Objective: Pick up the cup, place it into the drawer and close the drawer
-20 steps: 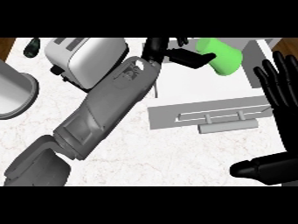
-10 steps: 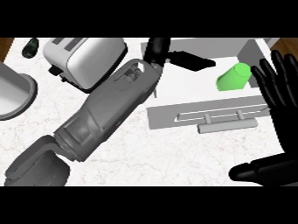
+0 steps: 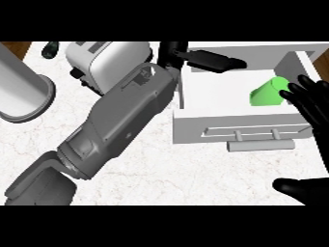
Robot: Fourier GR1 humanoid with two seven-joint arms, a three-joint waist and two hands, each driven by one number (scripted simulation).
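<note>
The green cup lies tilted on its side inside the open white drawer, toward the drawer's right part and free of both hands; the left robot hand reaches over the drawer's back left corner on its grey forearm, fingers stretched out flat and wide, holding nothing; the right robot hand stands at the view's right edge, fingers straight and spread, thumb jutting left, just beside the cup; a white toaster and a grey cylinder sit on the marbled desk to the left.
</note>
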